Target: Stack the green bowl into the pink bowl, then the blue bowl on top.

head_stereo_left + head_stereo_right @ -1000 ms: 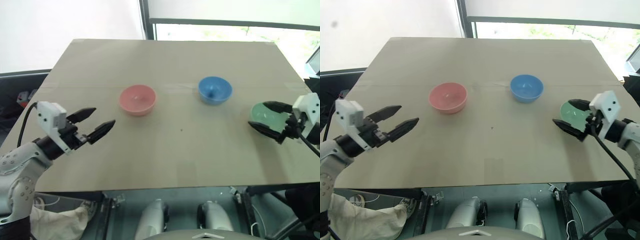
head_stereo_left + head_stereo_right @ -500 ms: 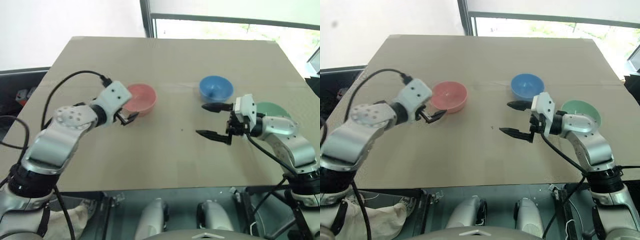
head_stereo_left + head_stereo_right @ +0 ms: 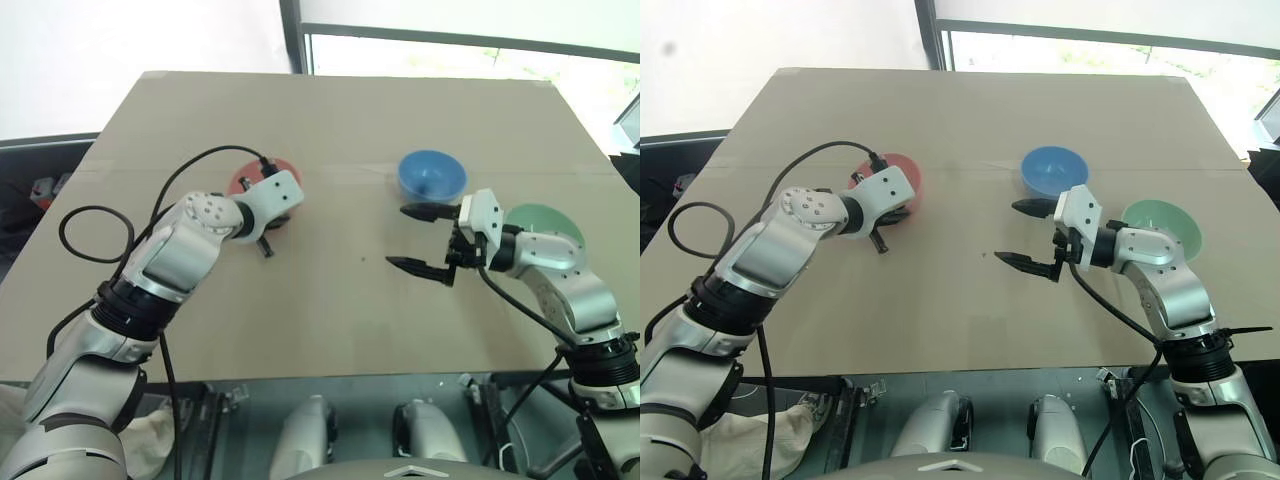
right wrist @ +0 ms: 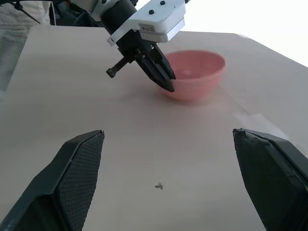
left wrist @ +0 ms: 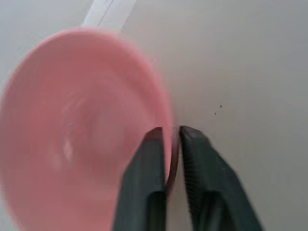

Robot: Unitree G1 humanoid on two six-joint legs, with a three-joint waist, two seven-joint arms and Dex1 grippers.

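Note:
In the left wrist view my left gripper is shut on the near rim of the pink bowl, one finger inside and one outside. The right wrist view shows the same pinch on the pink bowl, which rests on the table left of centre. My right gripper hangs open and empty over the middle of the table, pointing left. Just beyond it sits the blue bowl. The green bowl sits to the right, partly behind my right forearm.
All three bowls stand on a tan table, whose front edge is close to me. A black cable loops off my left arm above the table's left side. Bare tabletop lies between the pink bowl and my right gripper.
My left arm swung in from the left and its gripper closed on the pink bowl's rim. My right gripper moved from around the green bowl to the table's middle, still open.

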